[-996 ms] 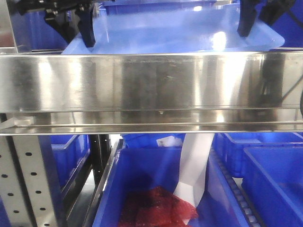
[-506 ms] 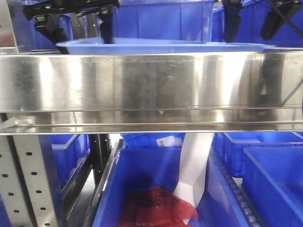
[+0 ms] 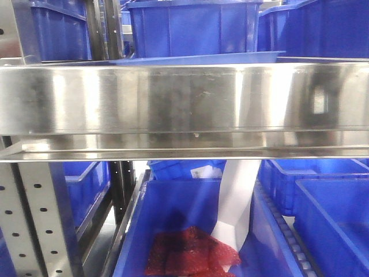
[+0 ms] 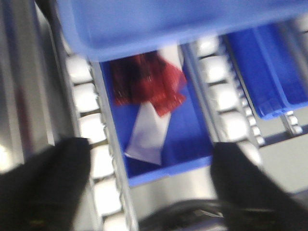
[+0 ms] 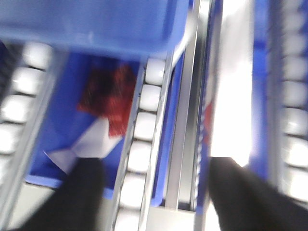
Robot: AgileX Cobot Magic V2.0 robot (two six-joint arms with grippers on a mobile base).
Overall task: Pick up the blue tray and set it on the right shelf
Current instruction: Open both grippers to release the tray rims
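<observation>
From the front view, far left, a grey perforated upright (image 3: pixel 37 231) rises to the right shelf (image 3: pixel 184 98), its shiny steel lip running the whole width. Just above that lip I see only a thin sliver of the blue tray (image 3: pixel 202 58), lying flat on the shelf, its edge reaching from left of the middle to right of it. Behind it stand deep blue storage bins (image 3: pixel 193 29). Neither of my arms shows in this view.

Below the shelf, centre, a deep blue bin (image 3: pixel 173 213) holds red mesh material (image 3: pixel 190 254) and a white sheet (image 3: pixel 236 202) leaning up out of it. More blue bins (image 3: pixel 328 202) sit to its right.

My left end effector (image 4: pixel 149 163) is released: two dark fingers (image 4: pixel 53 178) stand wide apart at the bottom of the blurry wrist view, nothing between them. The tray's pale blue upper side fills the top, apart from the fingers. Under it, white rollers (image 4: pixel 91 130) flank the bin with the red mesh (image 4: pixel 149 82).

My right end effector (image 5: pixel 159 187) is released too, fingers (image 5: pixel 240 192) spread and gripping nothing. The tray's rounded corner (image 5: pixel 96 24) is at the upper left, clear of them, above roller rails (image 5: pixel 144 125). Motion blur hides finer detail.
</observation>
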